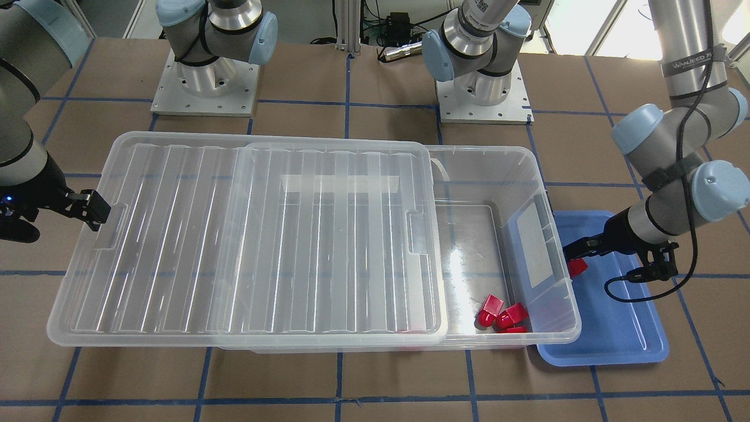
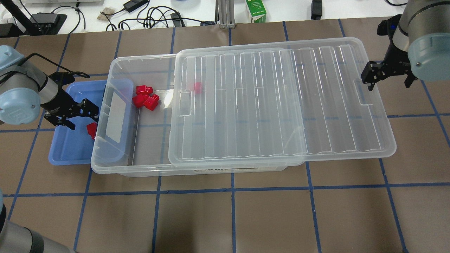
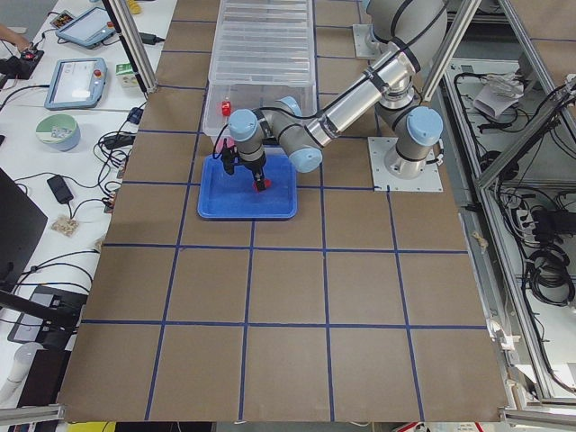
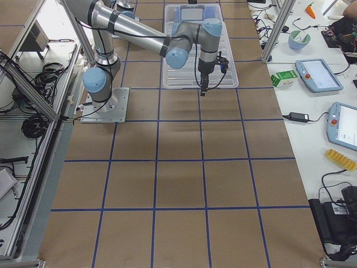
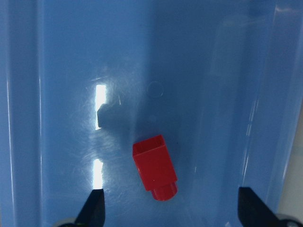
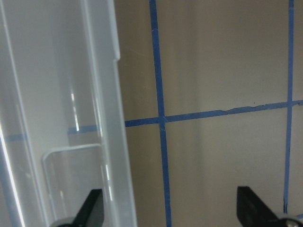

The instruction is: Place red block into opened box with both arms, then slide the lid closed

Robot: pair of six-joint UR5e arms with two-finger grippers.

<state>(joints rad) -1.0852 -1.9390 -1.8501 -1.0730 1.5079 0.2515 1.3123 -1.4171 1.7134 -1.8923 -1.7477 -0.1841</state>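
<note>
A red block (image 5: 154, 166) lies on the floor of the blue tray (image 2: 66, 151), stud toward the camera. My left gripper (image 5: 173, 210) hangs open above it, fingers either side and clear of it; the same gripper (image 2: 78, 114) and block (image 2: 92, 130) show from overhead. The clear box (image 2: 105, 165) holds three red blocks (image 2: 145, 96) at its uncovered end, and another (image 2: 198, 88) shows through the lid. The ribbed lid (image 2: 281, 105) is slid partway off, overhanging the box's right end. My right gripper (image 2: 371, 79) stands open at that end's notch (image 6: 71, 175), holding nothing.
The blue tray (image 1: 615, 328) sits tight against the box's short end, partly under its rim (image 1: 562, 328). Both arm bases stand behind the box. Cables, a green carton (image 2: 256, 10) and tablets lie off the table's edges. Brown table with blue tape grid surrounds everything.
</note>
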